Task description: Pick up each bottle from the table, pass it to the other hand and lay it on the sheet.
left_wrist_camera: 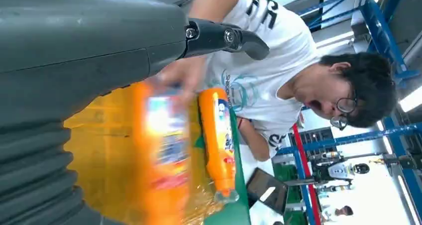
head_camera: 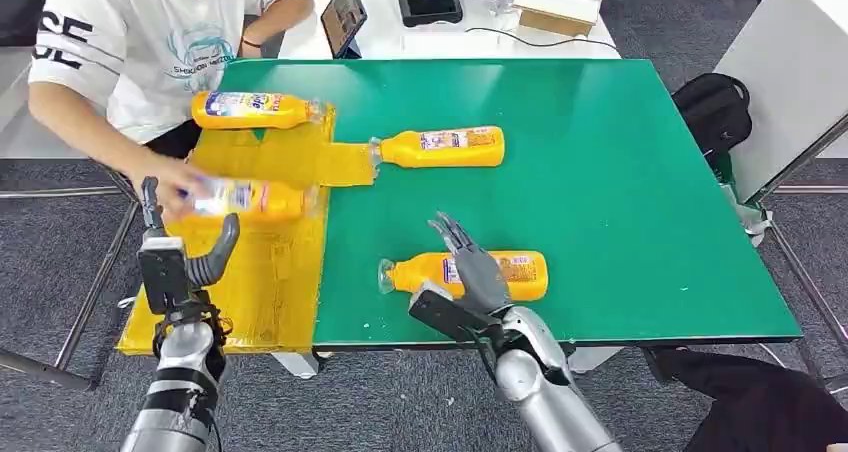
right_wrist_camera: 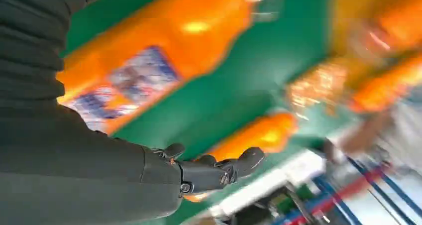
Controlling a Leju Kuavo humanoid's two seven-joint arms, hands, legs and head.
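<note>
Right hand [head_camera: 478, 269] is your closer one, fingers spread and empty over the nearest orange plastic bottle [head_camera: 466, 274]. That bottle lies near the green table [head_camera: 620, 202] front edge, long axis 3-to-9 o'clock, cap at 9. Left hand [head_camera: 180, 257] hangs open over the yellow sheet [head_camera: 262, 277].

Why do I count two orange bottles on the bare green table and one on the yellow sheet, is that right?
Not quite. The head view shows two on the yellow sheet: the far bottle and the blurred bottle under the person's hand. Two orange bottles on the green table is right: the middle bottle and the near bottle.
</note>
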